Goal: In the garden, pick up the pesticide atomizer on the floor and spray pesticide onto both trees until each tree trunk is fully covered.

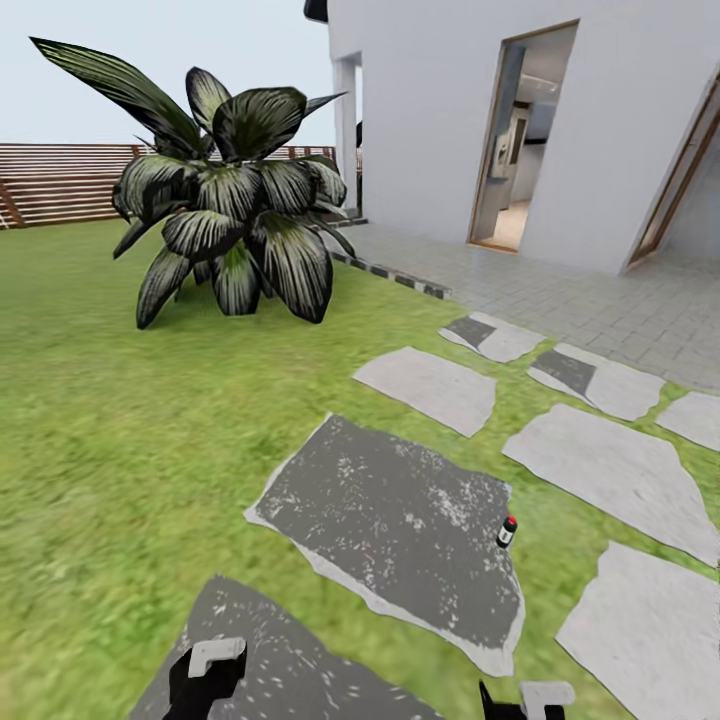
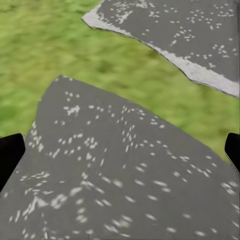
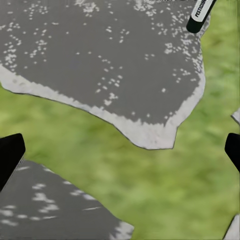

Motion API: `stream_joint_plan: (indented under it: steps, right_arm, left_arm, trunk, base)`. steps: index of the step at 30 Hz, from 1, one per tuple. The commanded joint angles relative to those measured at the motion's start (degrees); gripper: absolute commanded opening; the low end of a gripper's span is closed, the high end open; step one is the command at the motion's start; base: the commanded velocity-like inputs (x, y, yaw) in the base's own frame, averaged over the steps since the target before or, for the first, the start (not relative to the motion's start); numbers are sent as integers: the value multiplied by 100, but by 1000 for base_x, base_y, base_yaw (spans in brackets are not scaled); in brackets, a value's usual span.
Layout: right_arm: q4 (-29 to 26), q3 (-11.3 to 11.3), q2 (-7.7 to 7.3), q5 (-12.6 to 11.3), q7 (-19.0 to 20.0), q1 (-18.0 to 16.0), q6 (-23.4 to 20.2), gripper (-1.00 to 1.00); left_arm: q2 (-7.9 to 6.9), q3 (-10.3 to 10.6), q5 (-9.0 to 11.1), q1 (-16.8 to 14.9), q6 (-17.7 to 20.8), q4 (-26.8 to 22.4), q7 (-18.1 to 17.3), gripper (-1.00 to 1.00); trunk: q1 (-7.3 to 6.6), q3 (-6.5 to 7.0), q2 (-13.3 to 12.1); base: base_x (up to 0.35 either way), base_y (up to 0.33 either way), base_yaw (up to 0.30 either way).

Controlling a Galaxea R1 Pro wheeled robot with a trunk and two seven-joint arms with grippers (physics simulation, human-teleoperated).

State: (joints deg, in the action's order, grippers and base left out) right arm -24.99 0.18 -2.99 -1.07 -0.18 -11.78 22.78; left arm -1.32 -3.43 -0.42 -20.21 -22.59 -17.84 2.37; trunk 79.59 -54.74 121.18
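The pesticide atomizer (image 1: 507, 531) is a tiny black bottle with a white label and a red cap. It stands at the right edge of a large dark stepping stone (image 1: 400, 525), where stone meets the grass floor (image 1: 110, 450). My right gripper (image 1: 530, 698) is low in the head view, short of the bottle and apart from it. In the right wrist view the atomizer (image 3: 200, 15) lies ahead, far beyond the open right gripper (image 3: 120, 155). My left gripper (image 1: 208, 668) hangs open over a nearer dark stone (image 2: 120, 175), holding nothing. The trees are out of view.
A broad-leaved dark bush (image 1: 235, 215) stands on the lawn at the back left, before a brown slat fence (image 1: 60, 180). Pale stepping stones (image 1: 610, 470) lead right to a paved terrace (image 1: 600, 290) and the white house with an open doorway (image 1: 520, 140).
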Motion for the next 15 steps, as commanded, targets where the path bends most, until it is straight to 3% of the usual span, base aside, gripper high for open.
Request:
stream_joint_plan:
  steps: [1,10,15]
  right_arm:
    - [1,0,1,1,0,0,-1,100]
    - [1,0,0,-1,0,0,-2,100]
    - [0,0,1,-2,0,0,-1,100]
  left_arm:
    - [0,0,2,0,0,0,0,100]
    - [0,0,1,0,0,0,0,100]
    - [0,0,5,0,0,0,0,100]
  trunk:
    - [0,0,0]
    - [0,0,0]
    - [0,0,0]
  base:
    - [264,224,-258]
    - [263,224,-255]
    - [249,227,-84]
